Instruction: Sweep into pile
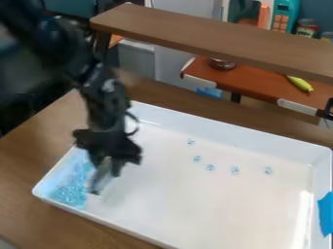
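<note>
My black gripper hangs down over the left part of the white tray, blurred, and is shut on a pale grey tool. The tool's lower end points down at the tray floor. Just left of it, a pile of small blue pieces fills the tray's left corner. Several single clear-blue pieces lie apart from the pile, among them one piece toward the back wall and another piece toward the right.
The tray's raised walls surround the work area, with blue tape on the right rim. A brown wooden shelf crosses above the back. Beyond the tray stands a reddish-brown counter holding a yellow-green toy.
</note>
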You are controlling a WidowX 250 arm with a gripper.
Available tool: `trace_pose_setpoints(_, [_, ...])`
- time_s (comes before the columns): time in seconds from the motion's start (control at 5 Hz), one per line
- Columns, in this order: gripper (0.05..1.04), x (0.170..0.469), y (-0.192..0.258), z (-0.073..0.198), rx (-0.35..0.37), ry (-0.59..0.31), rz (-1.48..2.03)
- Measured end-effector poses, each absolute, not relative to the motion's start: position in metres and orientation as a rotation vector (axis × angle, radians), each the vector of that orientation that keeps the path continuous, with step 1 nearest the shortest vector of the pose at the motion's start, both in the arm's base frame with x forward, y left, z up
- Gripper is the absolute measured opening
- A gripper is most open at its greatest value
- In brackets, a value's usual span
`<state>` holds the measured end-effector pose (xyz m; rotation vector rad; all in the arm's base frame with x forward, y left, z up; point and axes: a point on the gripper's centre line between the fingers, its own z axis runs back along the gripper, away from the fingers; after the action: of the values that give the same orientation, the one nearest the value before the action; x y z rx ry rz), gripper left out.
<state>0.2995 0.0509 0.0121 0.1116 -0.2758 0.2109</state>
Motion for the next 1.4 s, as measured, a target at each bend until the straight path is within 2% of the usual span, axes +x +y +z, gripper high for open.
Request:
trace_pose_setpoints(0.2, [0.382, 0.326, 0.013, 0.032, 0.073, -0.317, 0.218])
trace_pose_setpoints(0.6, [0.382, 0.355, -0.081, 0.043, 0.009, -0.298, 0.144])
trace_pose_setpoints(1.0, [0.382, 0.378, -0.145, 0.035, -0.002, -0.282, 0.112])
trace_pose_setpoints(1.4, [0.382, 0.402, -0.172, 0.013, 0.012, -0.254, 0.126])
